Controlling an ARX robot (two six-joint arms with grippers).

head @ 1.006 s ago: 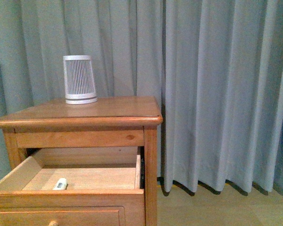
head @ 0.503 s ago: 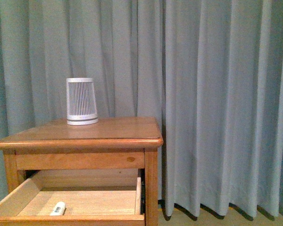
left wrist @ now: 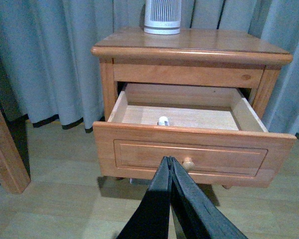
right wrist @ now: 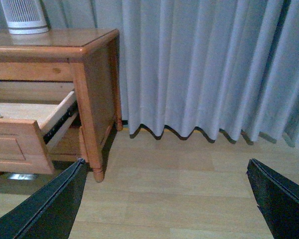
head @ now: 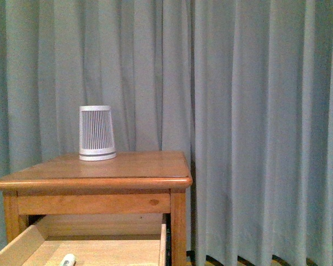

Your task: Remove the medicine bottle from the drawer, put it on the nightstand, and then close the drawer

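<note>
Lower in view now: honey-brown wooden nightstand, white slatted cone atop, far left. Pinched together: left gripper; splayed wide: right gripper.

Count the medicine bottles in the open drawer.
1. The medicine bottle lies on the floor of the drawer, close behind its front panel. That panel hides a strip of the floor in both views, so another could be out of sight.

Dim even light; front view is looking grainy, bluish. The nightstand is showing mild sheen, throwing soft shadow onto floor.
</note>
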